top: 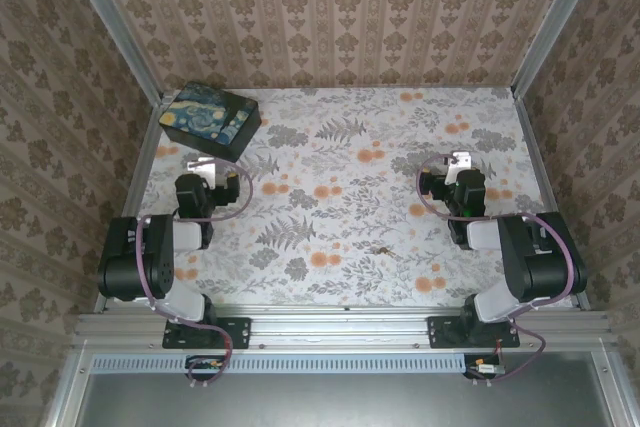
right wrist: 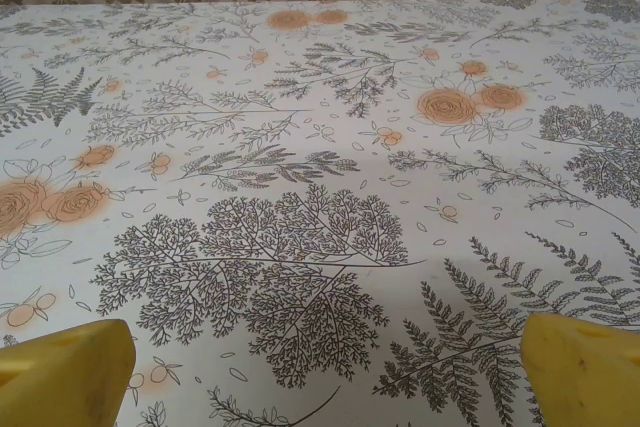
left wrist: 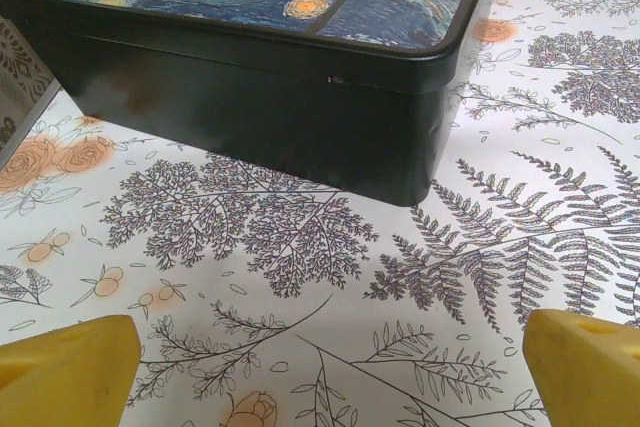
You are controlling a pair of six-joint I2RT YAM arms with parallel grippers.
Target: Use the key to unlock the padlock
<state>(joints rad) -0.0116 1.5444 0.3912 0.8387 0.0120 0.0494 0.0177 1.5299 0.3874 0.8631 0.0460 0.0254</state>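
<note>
**Top external view.** The left gripper [top: 203, 165] stands just short of the black box [top: 210, 119]. The right gripper [top: 458, 159] stands over the right half of the table [top: 330, 127]. One small dark item lies near the front edge, between the two arms and nearer the right one. I judge it to be the padlock [top: 382, 248]. The key cannot be told apart from it at this size. Both grippers point away from it, so it lies behind their fingertips and well apart from either.

**Left wrist view.** The yellow fingers [left wrist: 70, 367] stand wide apart with nothing between them. The side wall of the box lies directly ahead. Hazard: a forward advance would likely strike the box and shift it.

**Right wrist view.** The yellow fingers [right wrist: 65, 372] stand wide apart over bare floral print. Hazard: the orange flowers and dark fern print could be mistaken for small parts, so the fingers may close on nothing. Hazard: small, flat items may skid away under descending fingertips.
</note>
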